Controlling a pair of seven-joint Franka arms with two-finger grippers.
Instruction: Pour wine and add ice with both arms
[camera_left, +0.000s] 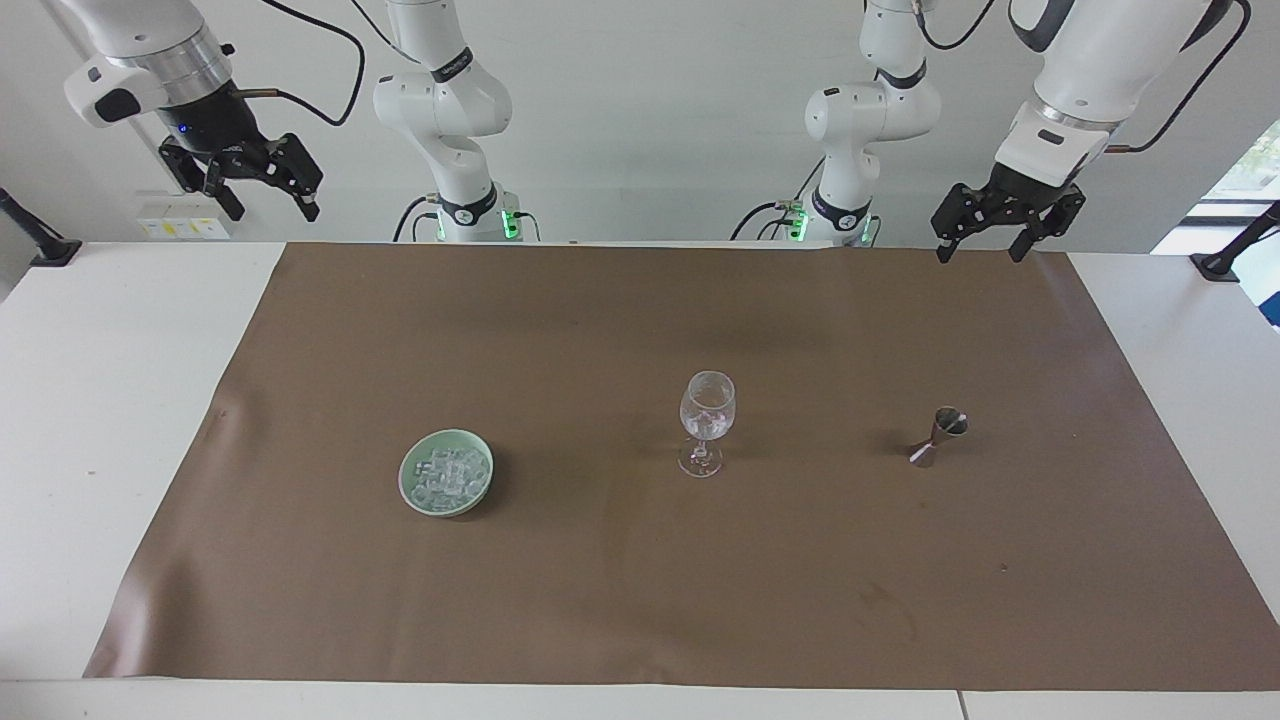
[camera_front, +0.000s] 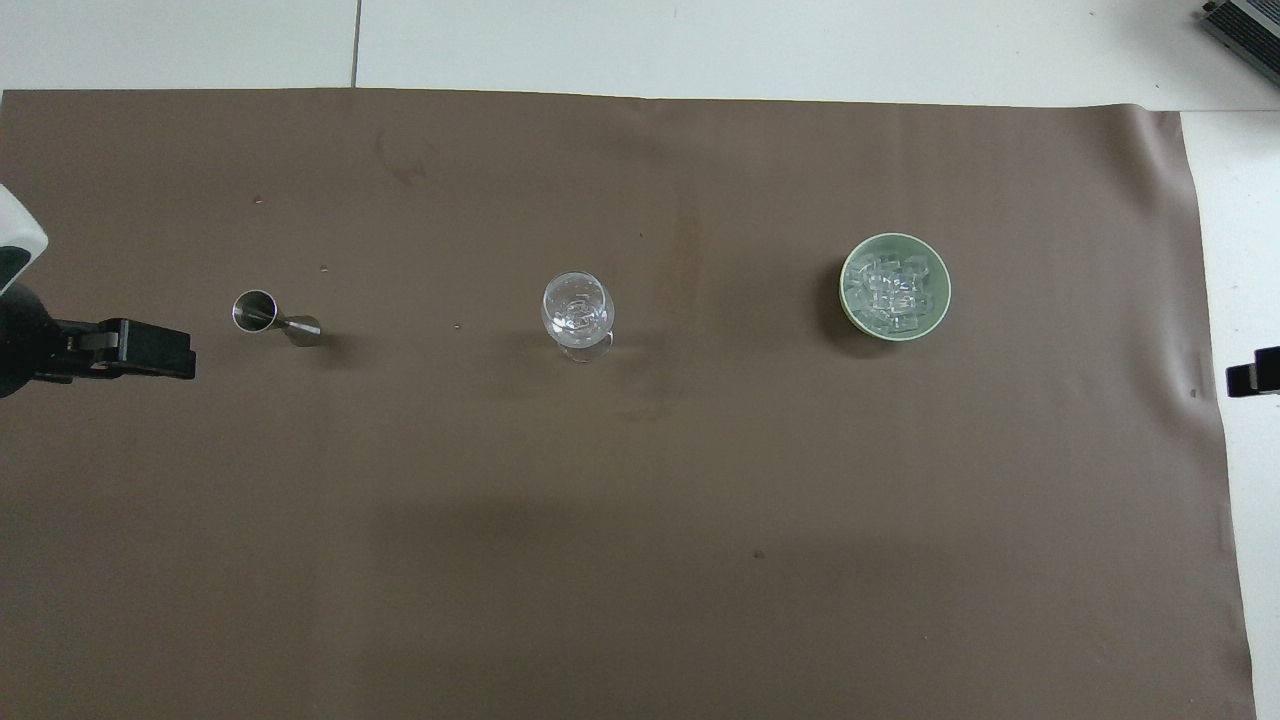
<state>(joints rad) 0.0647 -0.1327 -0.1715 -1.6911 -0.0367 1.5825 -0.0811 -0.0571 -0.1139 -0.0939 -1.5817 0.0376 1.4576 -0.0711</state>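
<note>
Setup as seen: white surface (camera_left: 120, 400) covered by a brown mat (camera_left: 640, 580).

Items, in a row across the mat:
- Jigger (camera_left: 938, 436), steel, upright, toward the left arm's end. Any liquid in it cannot be made out.
- Wine glass (camera_left: 706, 422), clear, stemmed, upright, near the middle, between the jigger and the bowl and well apart from both. Something glassy shows in its cup; cannot tell what.
- Bowl (camera_left: 407, 493), pale green, toward the right arm's end. Ice (camera_left: 447, 477) is heaped in it, many small clear cubes.

Arms:
- Left end effector (camera_left: 979, 249): raised over the mat, at the left arm's end. Fingers spread wide apart, pointing down, holding nothing. Not touching the jigger.
- Right end effector (camera_left: 270, 204): raised over the bare white surface off the mat, at the right arm's end. Fingers likewise spread wide, holding nothing. Well apart from the bowl.

In the overhead view only the tip of the right end effector shows, at the frame's edge.
</note>
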